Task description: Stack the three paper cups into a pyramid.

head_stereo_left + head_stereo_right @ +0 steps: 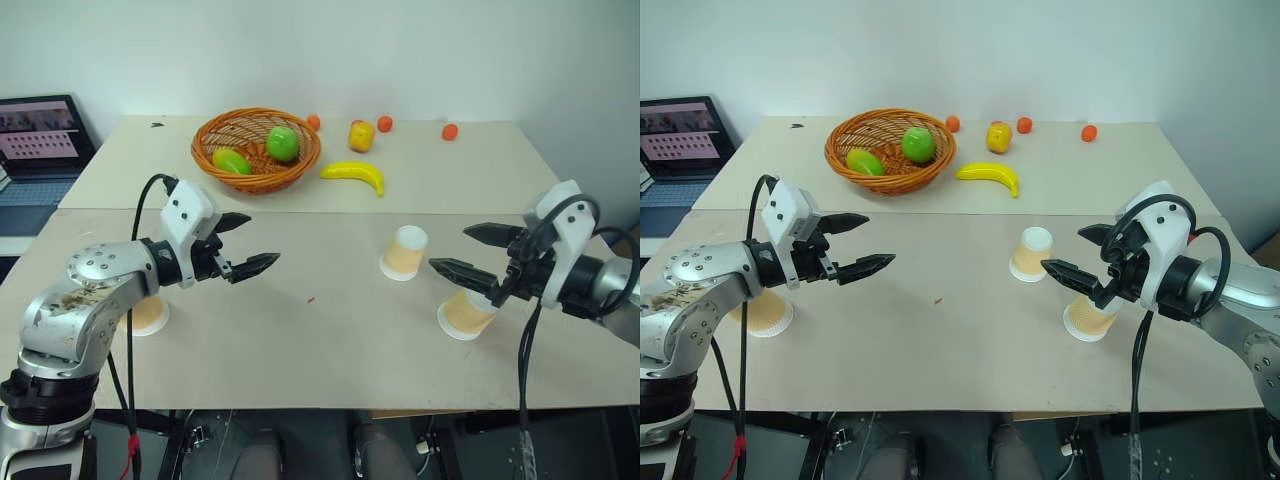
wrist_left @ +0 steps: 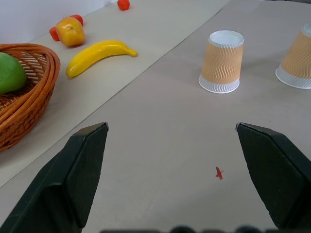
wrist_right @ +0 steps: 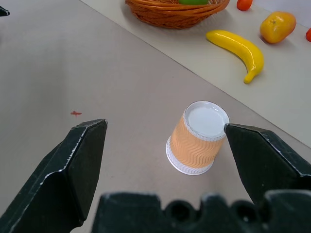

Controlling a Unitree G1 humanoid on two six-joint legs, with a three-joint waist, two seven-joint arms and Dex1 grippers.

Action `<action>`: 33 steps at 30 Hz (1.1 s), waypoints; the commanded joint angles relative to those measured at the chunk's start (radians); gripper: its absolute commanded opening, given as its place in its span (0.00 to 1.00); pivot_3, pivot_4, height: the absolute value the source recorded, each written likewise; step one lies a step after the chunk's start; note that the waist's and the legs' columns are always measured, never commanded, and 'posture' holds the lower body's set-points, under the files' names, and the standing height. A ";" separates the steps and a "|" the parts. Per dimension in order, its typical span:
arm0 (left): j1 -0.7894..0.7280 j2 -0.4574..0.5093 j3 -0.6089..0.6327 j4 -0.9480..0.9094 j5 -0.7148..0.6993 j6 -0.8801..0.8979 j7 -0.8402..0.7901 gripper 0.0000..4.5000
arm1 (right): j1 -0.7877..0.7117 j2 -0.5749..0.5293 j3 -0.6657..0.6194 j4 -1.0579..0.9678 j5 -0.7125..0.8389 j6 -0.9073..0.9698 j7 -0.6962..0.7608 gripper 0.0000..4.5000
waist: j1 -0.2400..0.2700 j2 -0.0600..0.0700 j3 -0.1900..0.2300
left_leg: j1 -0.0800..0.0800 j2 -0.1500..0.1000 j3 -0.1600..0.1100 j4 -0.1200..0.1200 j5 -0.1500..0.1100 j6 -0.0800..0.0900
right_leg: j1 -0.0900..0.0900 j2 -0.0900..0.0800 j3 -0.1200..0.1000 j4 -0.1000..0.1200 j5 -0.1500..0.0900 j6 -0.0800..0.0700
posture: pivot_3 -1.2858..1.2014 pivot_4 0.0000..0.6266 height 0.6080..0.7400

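While both arms hang above the tabletop [image 1: 330,340], I see the left end effector [image 1: 243,245] with its fingers spread wide and empty, and the right end effector [image 1: 478,252] likewise spread, holding nothing. Taking the middle cup [image 1: 404,252] as my landmark: it stands upside down, just off the right end effector's fingertips. The second cup [image 1: 465,314] stands inverted near it, toward me and to the right, under the right end effector. The third cup [image 1: 146,314] stands well apart on the left, partly hidden behind the left arm. I judge the pyramid not yet begun: no two cups touch, none is stacked, and base and top are all left. I can read no writing or brand on the cups.
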 commanded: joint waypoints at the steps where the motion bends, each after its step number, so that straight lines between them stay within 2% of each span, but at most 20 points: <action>1: -0.037 -0.016 -0.010 0.011 -0.005 -0.026 -0.012 1.00 | 0.003 0.013 -0.044 -0.055 0.012 -0.009 -0.029 1.00 | 0.000 0.000 0.000 | 0.000 0.000 0.000 0.000 0.000 0.000 | 0.000 0.000 0.000 0.000 0.000 0.000 | 0.52 0.24 0.98; 6: -0.108 -0.076 -0.043 0.047 -0.042 -0.001 -0.029 1.00 | 0.062 0.016 -0.127 -0.101 0.037 0.031 -0.067 1.00 | 0.006 0.000 0.000 | -0.001 0.000 -0.001 0.000 0.000 0.000 | 0.000 0.000 -0.001 0.000 0.000 0.000 | 0.52 0.24 0.98; 12: -0.151 -0.107 -0.063 0.081 -0.083 0.031 -0.053 1.00 | 0.275 0.035 -0.321 -0.118 0.003 0.029 -0.035 1.00 | 0.006 0.000 0.000 | -0.001 -0.001 -0.001 0.000 0.000 0.000 | 0.000 0.000 0.000 -0.001 0.001 -0.001 | 0.52 0.24 0.98; 16: -0.174 -0.111 -0.072 0.106 -0.116 0.053 -0.088 1.00 | 0.387 0.095 -0.439 -0.119 -0.003 -0.007 -0.015 1.00 | 0.001 0.000 0.000 | 0.000 -0.001 0.000 0.001 0.000 0.000 | 0.001 0.000 0.000 0.001 0.001 0.000 | 0.52 0.24 0.98; 19: -0.182 -0.105 -0.078 0.109 -0.135 0.059 -0.123 1.00 | 0.462 0.150 -0.486 -0.124 -0.026 -0.054 0.006 1.00 | 0.001 0.000 0.000 | 0.007 0.000 -0.001 0.001 0.000 0.000 | 0.008 0.001 0.000 0.000 -0.002 0.004 | 0.52 0.24 0.98; 23: -0.218 -0.116 -0.082 0.129 -0.143 0.067 -0.124 1.00 | 0.565 0.274 -0.459 -0.130 -0.082 -0.149 0.011 1.00 | 0.000 0.000 0.000 | 0.012 0.001 0.000 0.000 0.000 0.000 | 0.013 0.001 0.000 0.000 -0.004 0.006 | 0.52 0.24 0.98; 26: -0.246 -0.116 -0.094 0.145 -0.133 0.065 -0.132 1.00 | 0.616 0.365 -0.365 -0.117 -0.140 -0.216 0.005 1.00 | -0.003 0.000 0.000 | 0.013 0.001 0.000 0.001 0.000 0.000 | 0.014 0.002 0.000 0.001 -0.004 0.006 | 0.52 0.24 0.98; 33: -0.267 -0.110 -0.094 0.152 -0.131 0.067 -0.132 1.00 | 0.615 0.415 -0.223 -0.059 -0.241 -0.318 0.013 1.00 | -0.015 0.001 0.000 | 0.013 0.001 0.000 0.000 0.000 0.000 | 0.013 0.002 0.002 0.002 -0.004 0.006 | 0.52 0.24 0.98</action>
